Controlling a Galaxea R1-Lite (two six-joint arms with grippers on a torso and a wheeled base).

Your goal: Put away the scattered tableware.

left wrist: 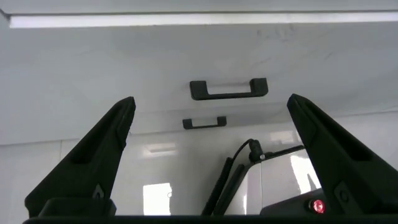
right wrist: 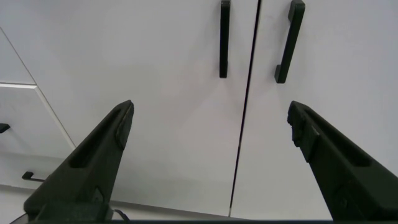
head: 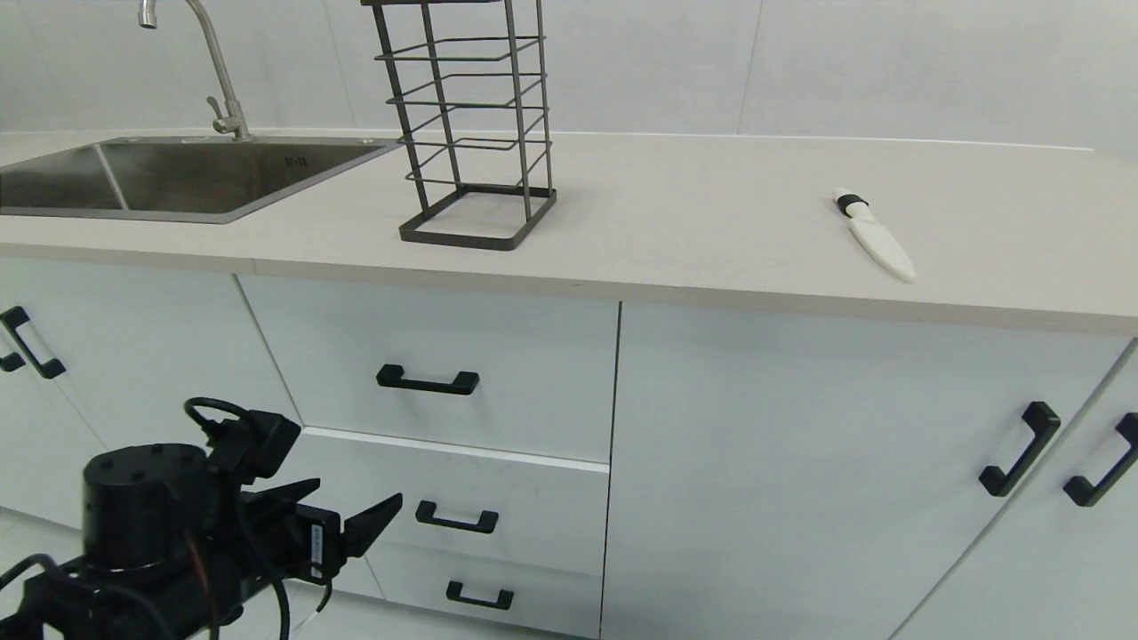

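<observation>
A white knife [head: 875, 236] with a black band near its handle end lies on the counter at the right, close to the front edge. An empty dark wire rack [head: 471, 124] stands upright near the middle of the counter. My left gripper [head: 351, 507] hangs low at the lower left in front of the drawers, open with nothing between its fingers [left wrist: 93, 168]. It faces the lower drawer handle [left wrist: 229, 89]. My right gripper [right wrist: 211, 118] is open and empty, held before white cabinet doors with two black handles [right wrist: 289, 40].
A steel sink [head: 178, 173] with a tall tap [head: 213, 67] sits at the counter's left. Below are white drawers with black handles [head: 427, 382] and cabinet doors at the right [head: 1018, 449]. The counter's front edge overhangs them.
</observation>
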